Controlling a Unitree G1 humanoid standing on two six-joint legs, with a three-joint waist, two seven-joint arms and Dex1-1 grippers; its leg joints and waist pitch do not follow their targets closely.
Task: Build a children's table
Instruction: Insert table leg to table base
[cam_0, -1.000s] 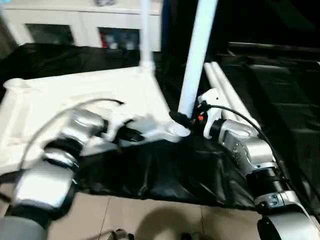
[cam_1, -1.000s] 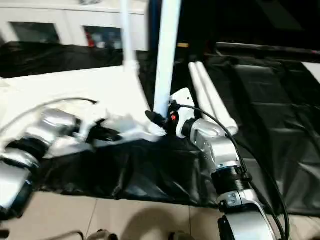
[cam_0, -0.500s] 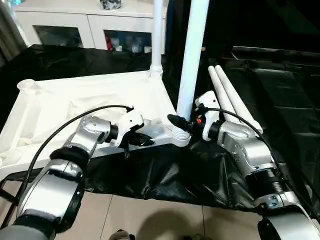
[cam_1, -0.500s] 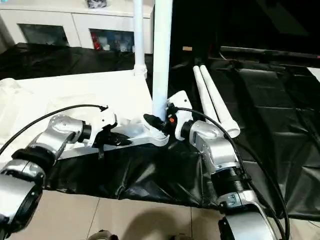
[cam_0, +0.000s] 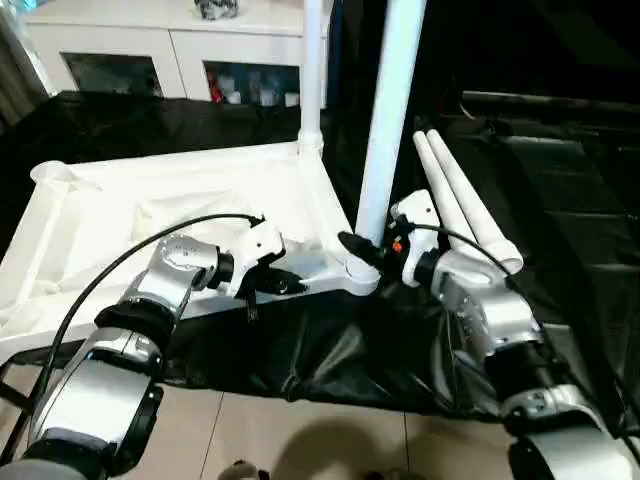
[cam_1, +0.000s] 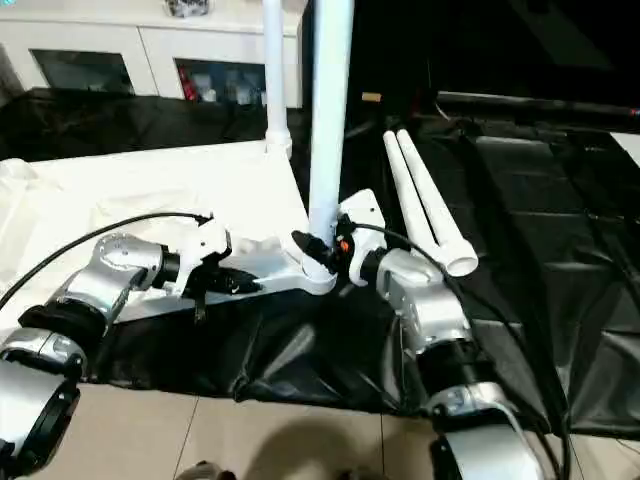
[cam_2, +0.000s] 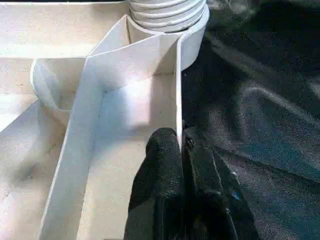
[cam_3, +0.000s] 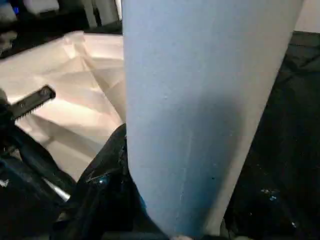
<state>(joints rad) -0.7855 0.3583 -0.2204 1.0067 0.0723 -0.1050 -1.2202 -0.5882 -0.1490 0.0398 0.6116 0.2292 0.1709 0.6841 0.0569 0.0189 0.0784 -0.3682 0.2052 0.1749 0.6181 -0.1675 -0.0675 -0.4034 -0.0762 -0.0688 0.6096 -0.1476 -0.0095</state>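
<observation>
The white tabletop lies upside down on a black plastic sheet, its raised rim facing up. Four white tube legs are in view. Two stand upright in corner sockets: the near leg rises from the tabletop's near right corner socket, and the far leg from the far right corner. The two spare legs lie side by side, touching, on the sheet just beyond the tabletop's right edge.

The right gripper is clamped on the near leg just above its socket, one black finger on each side of the tube. The left gripper is pinched together on the tabletop's near rim wall, a little way from that same corner. One white cabinet stands behind the sheet.
</observation>
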